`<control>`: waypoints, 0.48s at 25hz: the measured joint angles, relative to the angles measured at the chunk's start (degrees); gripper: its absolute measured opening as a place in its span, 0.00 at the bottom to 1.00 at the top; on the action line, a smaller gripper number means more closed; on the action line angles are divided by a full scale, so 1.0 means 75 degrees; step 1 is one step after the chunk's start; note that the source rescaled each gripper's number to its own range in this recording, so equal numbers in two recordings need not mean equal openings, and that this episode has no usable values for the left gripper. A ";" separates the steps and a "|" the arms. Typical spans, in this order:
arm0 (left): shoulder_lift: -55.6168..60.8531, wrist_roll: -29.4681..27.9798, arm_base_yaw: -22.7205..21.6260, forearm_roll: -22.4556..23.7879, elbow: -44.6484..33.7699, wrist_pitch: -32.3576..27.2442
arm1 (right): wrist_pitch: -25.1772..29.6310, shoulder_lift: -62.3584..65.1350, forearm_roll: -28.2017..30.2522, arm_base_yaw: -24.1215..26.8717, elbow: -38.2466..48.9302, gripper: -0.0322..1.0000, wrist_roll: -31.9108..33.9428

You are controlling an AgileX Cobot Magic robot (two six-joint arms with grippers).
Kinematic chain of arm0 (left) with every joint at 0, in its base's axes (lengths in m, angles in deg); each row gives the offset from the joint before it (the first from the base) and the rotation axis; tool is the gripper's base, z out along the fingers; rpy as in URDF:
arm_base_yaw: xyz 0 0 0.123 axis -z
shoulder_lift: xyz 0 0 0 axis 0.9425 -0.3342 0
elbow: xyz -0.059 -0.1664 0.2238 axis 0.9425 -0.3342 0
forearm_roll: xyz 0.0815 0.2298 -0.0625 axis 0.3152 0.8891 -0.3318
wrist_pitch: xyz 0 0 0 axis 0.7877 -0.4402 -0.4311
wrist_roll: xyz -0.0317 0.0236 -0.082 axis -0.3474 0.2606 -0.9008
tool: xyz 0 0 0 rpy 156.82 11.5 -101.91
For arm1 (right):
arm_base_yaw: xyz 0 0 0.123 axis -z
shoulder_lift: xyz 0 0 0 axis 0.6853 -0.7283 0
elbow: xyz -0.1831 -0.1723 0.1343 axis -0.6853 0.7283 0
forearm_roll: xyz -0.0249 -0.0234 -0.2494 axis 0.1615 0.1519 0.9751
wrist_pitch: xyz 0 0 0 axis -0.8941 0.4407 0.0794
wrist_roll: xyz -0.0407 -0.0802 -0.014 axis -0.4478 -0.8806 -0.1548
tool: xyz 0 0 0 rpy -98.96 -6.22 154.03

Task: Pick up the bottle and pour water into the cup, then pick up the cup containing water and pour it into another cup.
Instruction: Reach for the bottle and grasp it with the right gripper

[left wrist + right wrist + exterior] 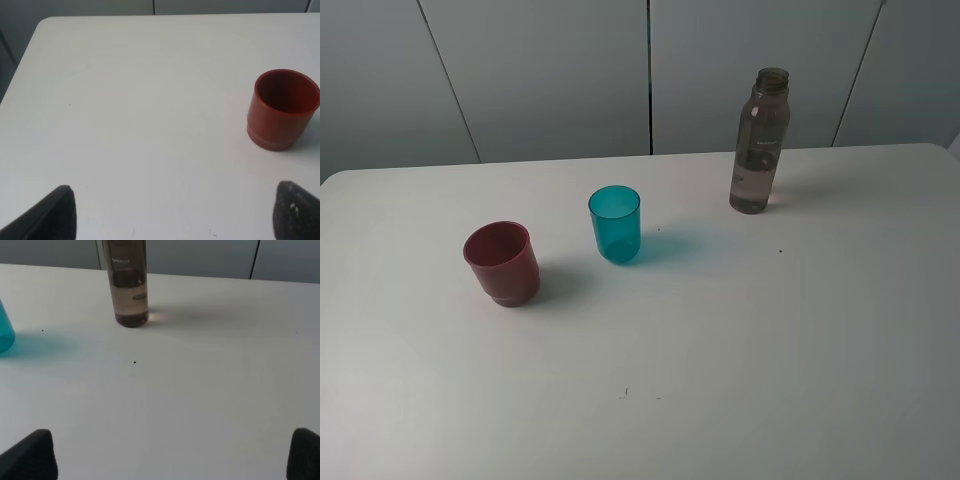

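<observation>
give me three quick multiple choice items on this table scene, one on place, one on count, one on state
1. In the high view, what stands between the bottle and the maroon cup?
A the teal cup
B a plate
C nothing

2. How many cups stand on the table?
A one
B two
C three

3. How is the bottle?
A upright, uncapped
B lying on its side
C upright, capped

Answers:
1 A, the teal cup sits between the two.
2 B, only the teal and maroon ones show.
3 A, it stands on its base with its neck open.
</observation>
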 joint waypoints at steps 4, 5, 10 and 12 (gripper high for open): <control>0.0000 0.0000 0.0000 0.0000 0.0000 0.0000 | 0.0000 0.0000 0.0000 0.0000 0.0000 1.00 0.0000; 0.0000 0.0000 0.0000 0.0000 0.0000 0.0000 | 0.0000 0.0000 0.0000 0.0000 0.0000 1.00 0.0000; 0.0000 0.0000 0.0000 0.0000 0.0000 0.0000 | 0.0000 0.0000 0.0000 0.0000 0.0000 1.00 0.0000; 0.0000 0.0000 0.0000 0.0000 0.0000 0.0000 | 0.0000 0.0000 0.0000 0.0000 0.0000 1.00 0.0000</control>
